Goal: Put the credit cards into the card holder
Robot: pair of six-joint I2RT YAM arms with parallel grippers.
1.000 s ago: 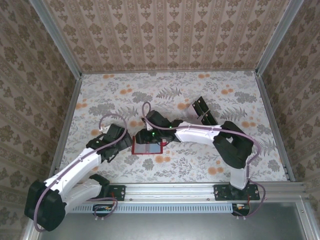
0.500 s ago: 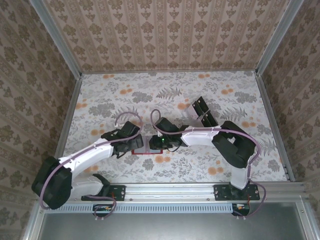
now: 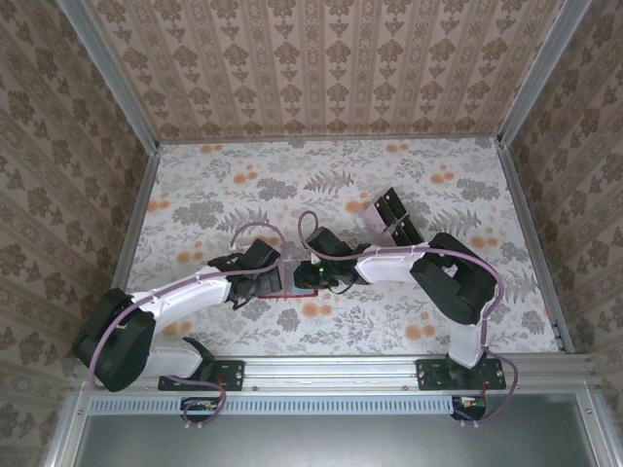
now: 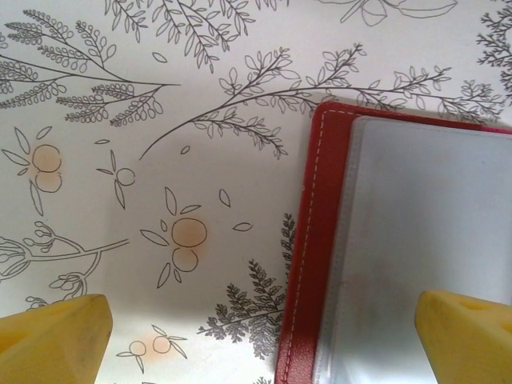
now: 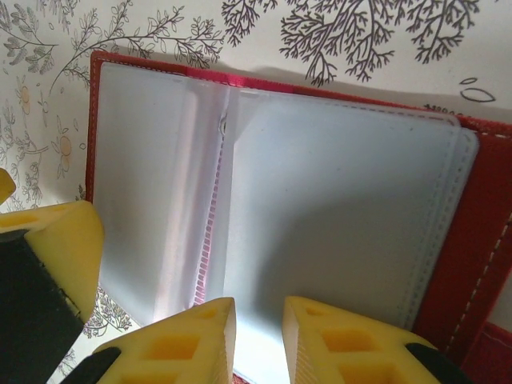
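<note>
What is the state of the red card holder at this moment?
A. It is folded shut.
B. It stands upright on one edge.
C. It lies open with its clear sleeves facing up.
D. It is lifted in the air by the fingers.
C: the card holder lies open and flat on the table, and its clear sleeves face up.
</note>
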